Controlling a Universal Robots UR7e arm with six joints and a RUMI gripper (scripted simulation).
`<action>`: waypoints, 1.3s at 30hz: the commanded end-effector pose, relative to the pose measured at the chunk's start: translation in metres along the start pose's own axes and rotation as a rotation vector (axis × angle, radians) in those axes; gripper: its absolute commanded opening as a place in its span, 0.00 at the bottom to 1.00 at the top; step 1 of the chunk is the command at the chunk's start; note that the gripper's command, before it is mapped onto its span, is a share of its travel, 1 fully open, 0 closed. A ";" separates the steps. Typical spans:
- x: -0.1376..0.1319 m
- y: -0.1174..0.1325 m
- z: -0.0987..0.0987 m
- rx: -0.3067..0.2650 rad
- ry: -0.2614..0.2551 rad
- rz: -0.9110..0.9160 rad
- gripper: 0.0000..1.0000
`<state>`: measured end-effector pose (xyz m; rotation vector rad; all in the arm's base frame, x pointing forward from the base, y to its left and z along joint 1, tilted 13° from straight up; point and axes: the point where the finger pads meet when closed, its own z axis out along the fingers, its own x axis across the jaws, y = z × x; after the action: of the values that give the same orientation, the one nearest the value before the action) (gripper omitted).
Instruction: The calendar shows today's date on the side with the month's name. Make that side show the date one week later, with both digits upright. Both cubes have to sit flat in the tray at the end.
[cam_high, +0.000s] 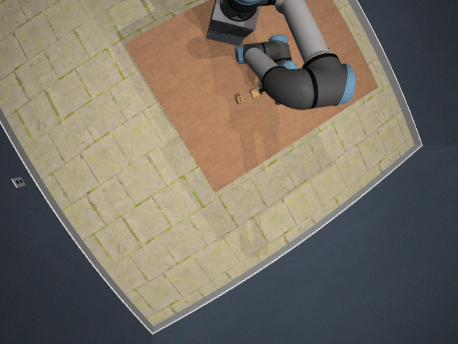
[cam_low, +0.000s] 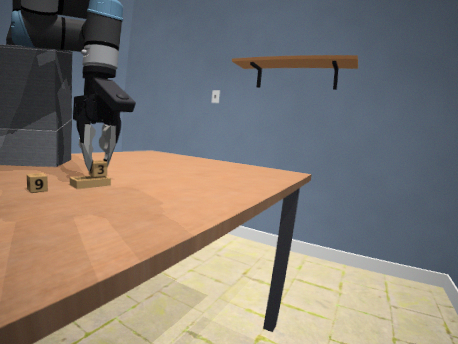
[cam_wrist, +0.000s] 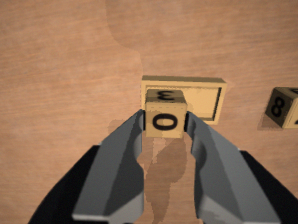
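The gripper (cam_low: 99, 165) (cam_wrist: 165, 118) is shut on a wooden cube (cam_low: 100, 170) (cam_wrist: 165, 132). The cube has a 0 on its upward side and a 3 facing the exterior camera, nearly upright there. It is over one end of the shallow wooden tray (cam_high: 255, 94) (cam_low: 90, 184) (cam_wrist: 185, 80), its underside about at rim height; whether it touches is unclear. The tray's other compartment is empty. A second cube (cam_high: 239, 99) (cam_low: 37, 184) (cam_wrist: 286, 108) lies on the table beside the tray. It shows 9 upright to the exterior view and 8 in the wrist view. No month name is legible.
The wooden table (cam_high: 200, 130) (cam_low: 200, 200) carries the arm's dark pedestal (cam_high: 231, 27) (cam_low: 35, 100) behind the tray. A wall shelf (cam_low: 295, 62) hangs far off to the right. The arm covers part of the tray in the top view.
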<state>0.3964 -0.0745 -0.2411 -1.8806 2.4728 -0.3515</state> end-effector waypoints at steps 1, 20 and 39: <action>0.002 -0.003 0.000 0.004 0.001 0.003 0.11; 0.002 -0.003 0.007 0.004 0.001 0.003 0.11; 0.001 -0.002 0.010 0.003 0.001 0.003 0.11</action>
<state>0.3983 -0.0764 -0.2498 -1.8798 2.4727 -0.3525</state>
